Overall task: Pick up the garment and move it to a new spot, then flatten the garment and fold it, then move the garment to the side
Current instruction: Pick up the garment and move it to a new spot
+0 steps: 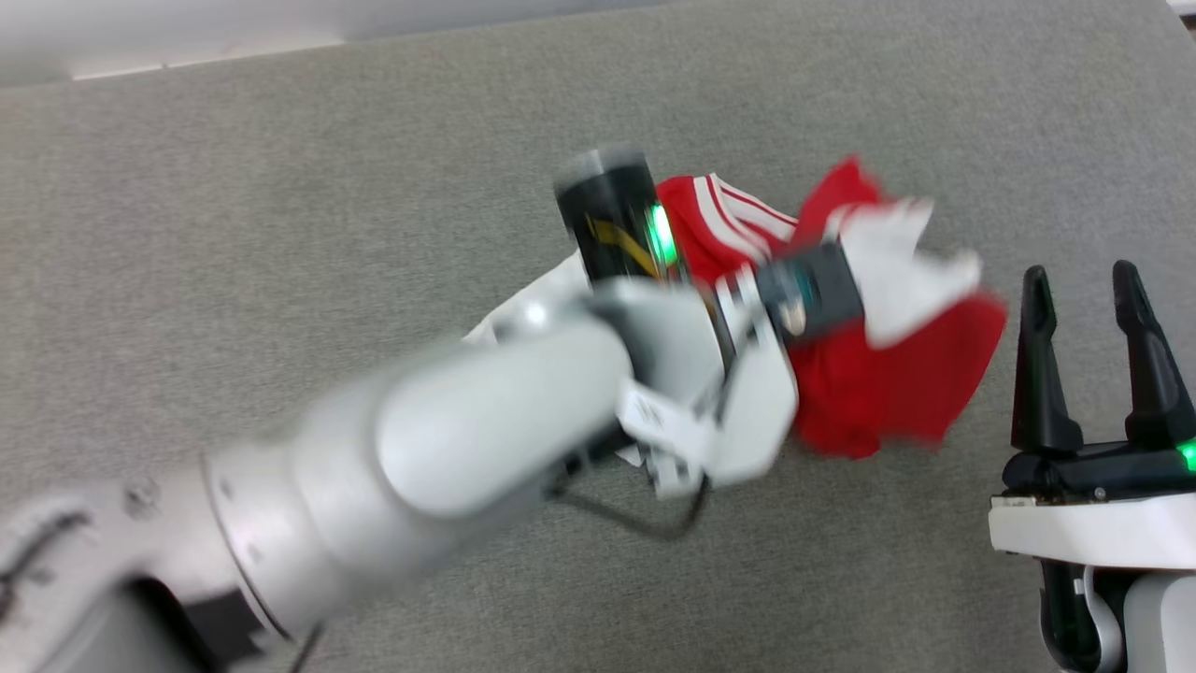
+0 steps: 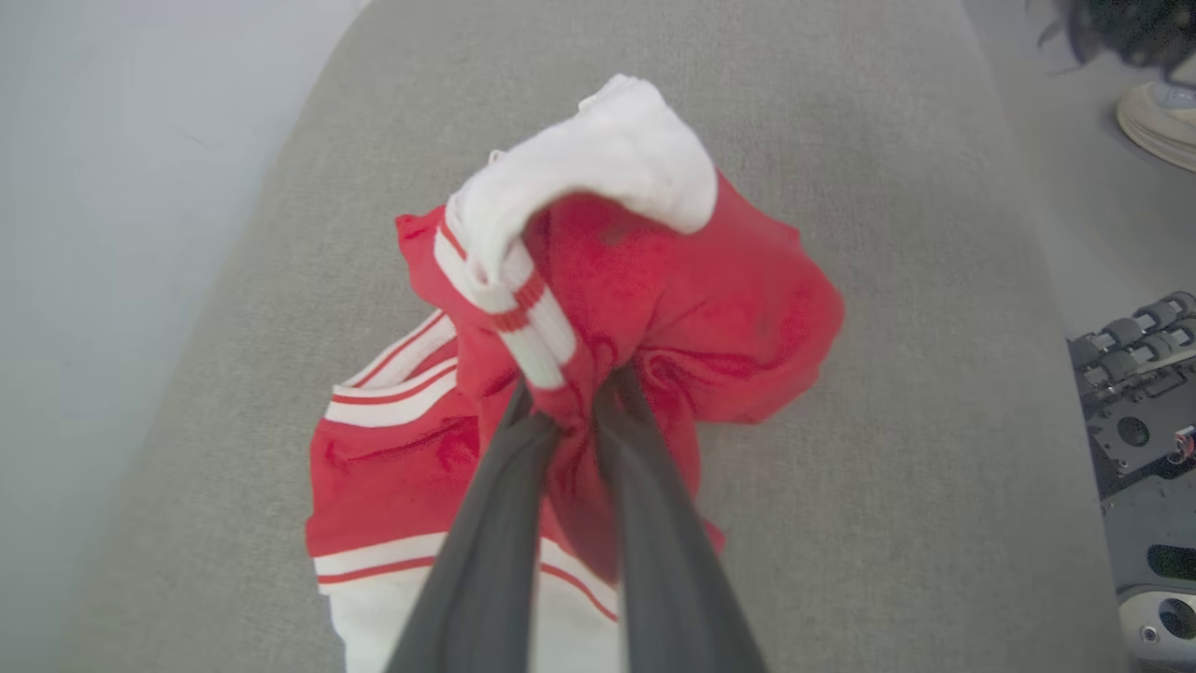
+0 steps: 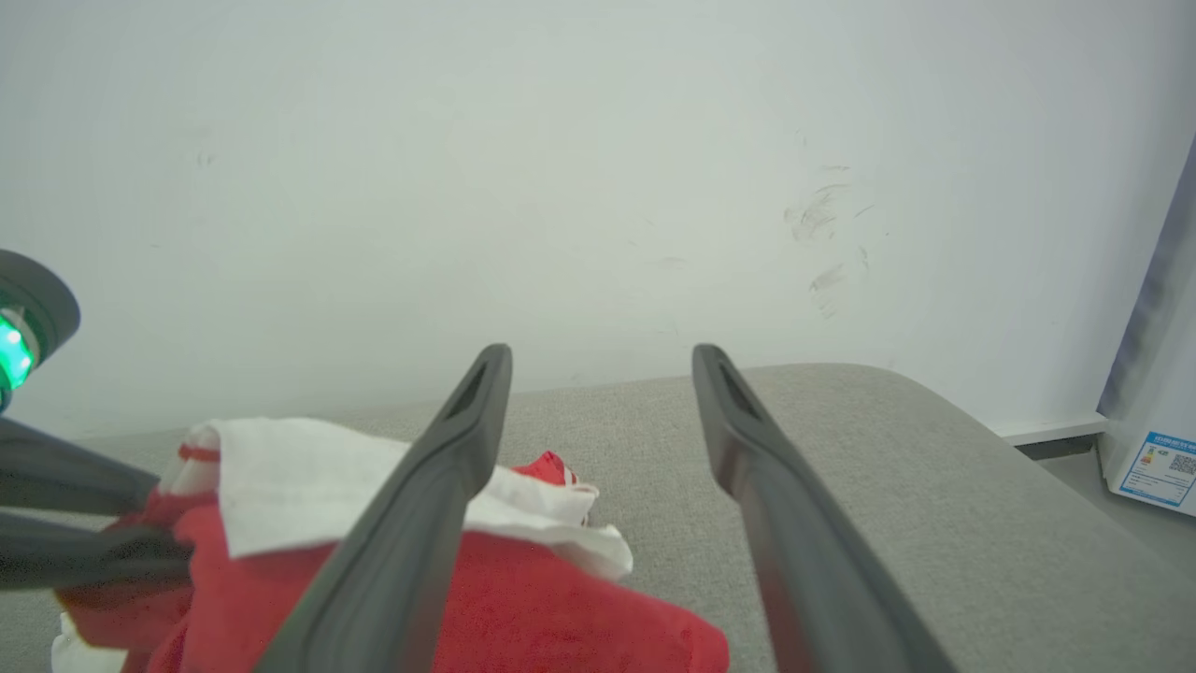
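Observation:
The garment (image 1: 878, 383), a red jersey with white sleeves and striped trim, is bunched and partly lifted off the grey surface. My left gripper (image 2: 572, 397) is shut on a fold of the garment (image 2: 710, 308), its two dark fingers pinching red cloth and striped trim. In the head view the left arm reaches over the garment and hides the fingertips. My right gripper (image 1: 1084, 280) stands open just right of the garment, with nothing between its fingers (image 3: 467, 430). The right wrist view has the garment (image 3: 523, 617) at lower left.
The grey padded surface (image 1: 280, 234) stretches wide to the left and behind the garment. A pale wall (image 3: 561, 168) rises behind it. In the left wrist view the robot's base (image 2: 1140, 449) and a shoe (image 2: 1159, 121) show on the floor at right.

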Controlling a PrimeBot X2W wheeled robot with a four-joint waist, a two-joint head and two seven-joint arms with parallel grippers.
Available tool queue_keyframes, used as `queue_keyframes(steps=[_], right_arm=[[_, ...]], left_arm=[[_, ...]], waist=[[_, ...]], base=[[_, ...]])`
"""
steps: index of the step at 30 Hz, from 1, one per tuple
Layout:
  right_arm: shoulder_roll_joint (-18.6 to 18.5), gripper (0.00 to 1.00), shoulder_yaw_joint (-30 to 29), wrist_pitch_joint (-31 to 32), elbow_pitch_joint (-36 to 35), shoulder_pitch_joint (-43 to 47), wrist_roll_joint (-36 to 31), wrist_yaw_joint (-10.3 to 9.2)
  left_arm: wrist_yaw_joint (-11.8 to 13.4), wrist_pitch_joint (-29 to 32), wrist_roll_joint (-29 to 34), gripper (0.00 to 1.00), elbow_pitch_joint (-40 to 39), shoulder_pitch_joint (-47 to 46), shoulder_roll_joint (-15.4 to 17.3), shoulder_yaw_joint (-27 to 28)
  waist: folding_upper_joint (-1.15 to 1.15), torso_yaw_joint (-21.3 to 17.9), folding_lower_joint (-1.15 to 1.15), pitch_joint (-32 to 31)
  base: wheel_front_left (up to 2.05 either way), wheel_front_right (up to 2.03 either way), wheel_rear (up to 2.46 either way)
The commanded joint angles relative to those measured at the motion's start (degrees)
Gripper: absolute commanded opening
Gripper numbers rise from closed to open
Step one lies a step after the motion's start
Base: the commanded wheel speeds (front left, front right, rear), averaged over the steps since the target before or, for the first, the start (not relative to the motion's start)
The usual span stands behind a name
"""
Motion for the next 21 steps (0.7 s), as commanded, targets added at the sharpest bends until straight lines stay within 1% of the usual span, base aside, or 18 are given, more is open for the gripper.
queue_keyframes(steps=[1, 4, 8, 11, 13, 14, 17, 21], right_arm=[[0.11, 1.00, 0.08, -0.12, -0.22, -0.87, 0.37, -0.02], [0.11, 1.00, 0.14, -0.12, -0.17, -1.18, 0.72, -0.02], [0.11, 1.00, -0.11, -0.12, 0.04, -1.38, 0.75, -0.02], [0.10, 1.00, -0.64, -0.12, 0.25, -0.95, 0.42, -0.02], [0.11, 1.00, -0.77, -0.12, 0.51, -0.67, 0.17, -0.02], [0.10, 1.00, -0.80, -0.12, 0.59, -0.53, -0.04, -0.02], [0.10, 1.00, -0.92, -0.12, 0.86, 0.20, -0.40, -0.02], [0.10, 1.00, -1.46, -0.12, 1.42, 1.70, -0.94, -0.02]], left_arm=[[0.04, 0.75, 0.78, 0.00, -0.42, 1.60, -0.36, 0.13], [0.04, 4.96, 3.45, 0.00, -1.88, 8.87, -2.63, 0.08], [0.04, 8.85, 5.66, 0.00, -4.33, 16.38, -3.84, 0.15], [0.03, 10.15, 5.60, 0.00, -5.59, 20.21, -4.35, 0.11], [0.03, 9.58, 5.62, 0.00, -5.81, 21.16, -4.44, 0.13], [0.03, 8.24, 5.53, 0.99, -5.48, 21.31, -4.56, 0.14], [0.03, 2.23, 4.50, 1.00, -4.02, 20.46, -5.20, 0.12], [0.04, -9.76, 2.47, 1.00, -0.93, 18.40, -5.04, 0.09]], waist=[[0.00, -0.62, 0.00, 0.62], [0.00, -1.14, 0.00, 1.06], [0.00, -1.29, 0.00, 1.15], [0.00, -0.75, 0.00, 0.60], [0.00, -0.22, 0.00, -0.01], [0.00, 0.08, 0.00, -0.41], [0.00, 0.99, 0.00, -2.06], [0.00, 2.35, 0.00, -5.12]], base=[[0.00, 0.00, 0.00], [0.00, 0.00, 0.00], [0.00, 0.00, 0.00], [0.00, 0.00, 0.00], [0.00, 0.00, 0.00], [0.00, 0.00, 0.00], [0.00, 0.00, 0.00], [0.00, 0.00, 0.00]])
